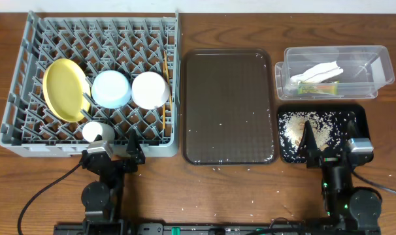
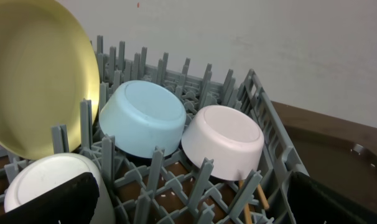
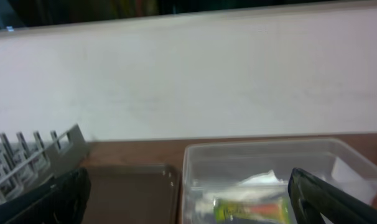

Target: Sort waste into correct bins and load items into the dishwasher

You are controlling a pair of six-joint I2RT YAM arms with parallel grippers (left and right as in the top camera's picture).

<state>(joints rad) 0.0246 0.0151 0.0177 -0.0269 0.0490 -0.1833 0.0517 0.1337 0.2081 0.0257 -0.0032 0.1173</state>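
The grey dish rack (image 1: 18,134) holds the yellow plate (image 1: 64,89) on edge, the light blue bowl (image 1: 111,88) and the white bowl (image 1: 150,89) upside down, the white cup (image 1: 97,131), and chopsticks (image 1: 165,65) by its right wall. The clear tub (image 1: 374,65) holds the white napkin (image 1: 321,70) and the green-and-yellow wrapper (image 1: 317,87). The black tray (image 1: 358,114) holds rice scraps (image 1: 297,127). My left gripper (image 1: 114,150) is open and empty over the rack's front edge, next to the cup (image 2: 45,180). My right gripper (image 1: 329,142) is open and empty over the black tray's front.
The dark brown serving tray (image 1: 227,108) lies between the rack and the bins, with a few rice grains on it. More grains lie on the table in front of it. The left wrist view shows the rack's pegs (image 2: 156,165) close under the fingers.
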